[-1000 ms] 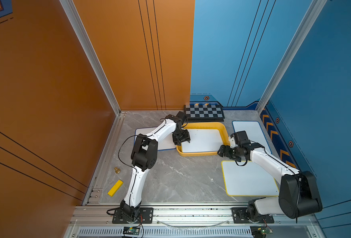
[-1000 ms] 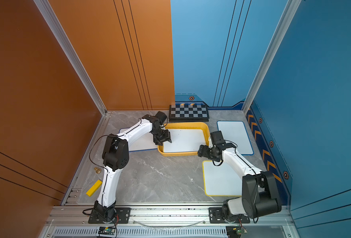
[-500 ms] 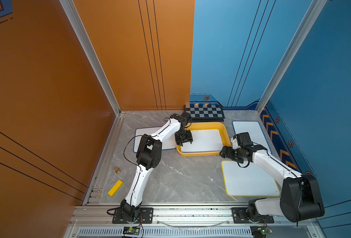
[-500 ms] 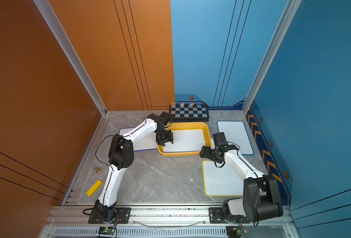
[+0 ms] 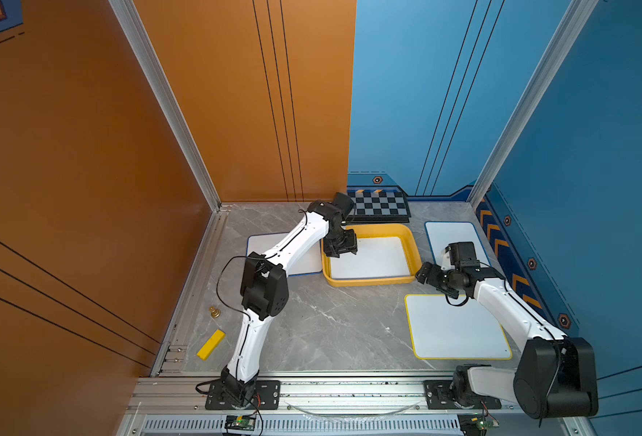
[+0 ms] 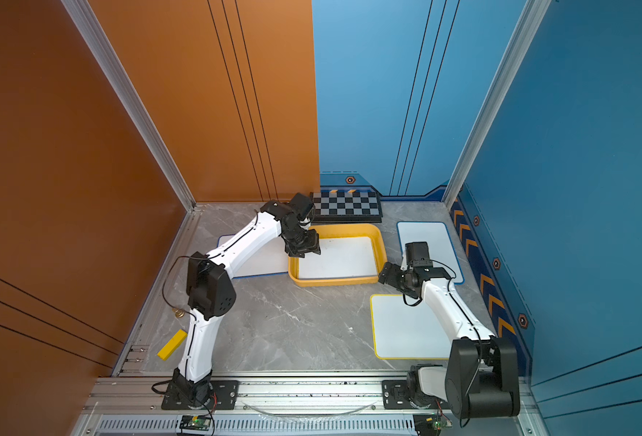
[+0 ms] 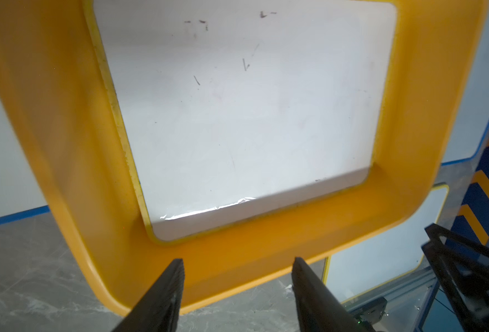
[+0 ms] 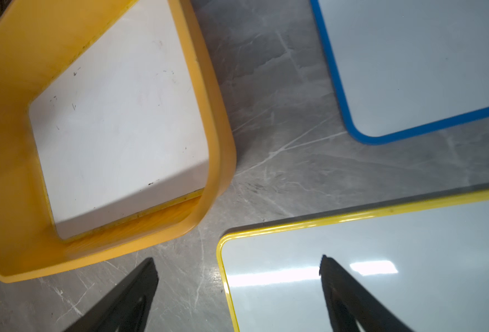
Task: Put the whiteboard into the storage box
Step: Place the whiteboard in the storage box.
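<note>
The yellow storage box stands at the back middle of the table. A whiteboard with a thin yellow edge lies flat inside it. My left gripper hovers open over the box's left end, with nothing between its fingers. My right gripper is open and empty just off the box's front right corner. It hangs above the corner of a second yellow-edged whiteboard lying on the table.
A blue-edged whiteboard lies left of the box under my left arm, and another one lies to its right. A checkerboard sits behind the box. A yellow block and a small brass piece lie at the left edge.
My right gripper has drawn back to the right, away from the box's wall. My left gripper has shifted slightly further over the box. The whiteboard in the box has not moved.
</note>
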